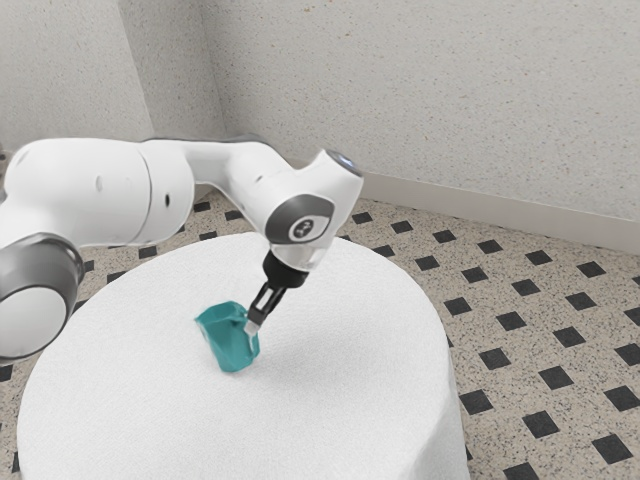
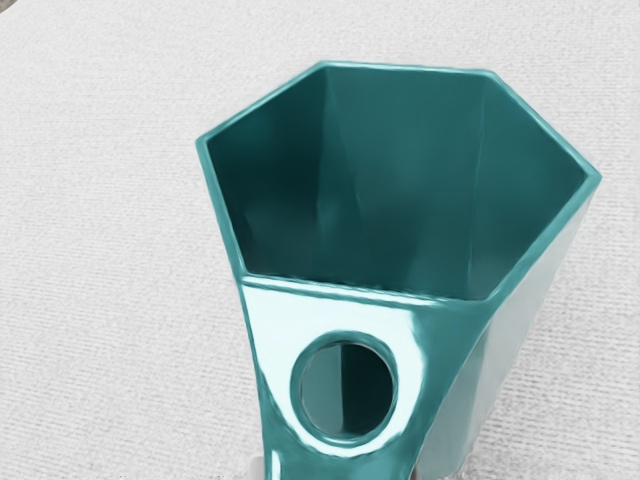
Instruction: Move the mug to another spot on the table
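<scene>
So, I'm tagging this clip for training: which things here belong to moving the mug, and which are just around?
Belong to the job: teal mug, gripper at its handle, white round table.
Just around: tiled floor, speckled wall.

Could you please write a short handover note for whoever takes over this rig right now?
Gripper: jaws shut on the mug at its handle.
Mug: teal, empty and tilted, near the middle of the round white table.
Done: the grasp looks made. I cannot tell whether the mug is clear of the tabletop.
Left: carry the mug to another spot on the table, set it down upright, then release.
</scene>
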### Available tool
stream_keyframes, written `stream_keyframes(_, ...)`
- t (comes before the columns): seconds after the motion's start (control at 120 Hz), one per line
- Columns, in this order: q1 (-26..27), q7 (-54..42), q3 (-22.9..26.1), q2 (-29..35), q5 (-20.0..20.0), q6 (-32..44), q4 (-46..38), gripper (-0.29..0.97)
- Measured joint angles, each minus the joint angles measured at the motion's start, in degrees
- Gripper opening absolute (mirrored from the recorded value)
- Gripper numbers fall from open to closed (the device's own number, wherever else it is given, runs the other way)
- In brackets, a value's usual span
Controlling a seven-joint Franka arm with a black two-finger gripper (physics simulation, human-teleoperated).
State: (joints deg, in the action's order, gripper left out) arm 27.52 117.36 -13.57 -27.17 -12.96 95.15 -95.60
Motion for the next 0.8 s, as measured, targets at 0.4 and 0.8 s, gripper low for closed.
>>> stream_keyframes(0.4,0.7,0.2,0.0,-0.4,1.8,4.9,-0.6,0.33)
stream_keyframes(0.8,0.9,0.3,0.0,8.8,6.7,7.1,-5.7,0.61)
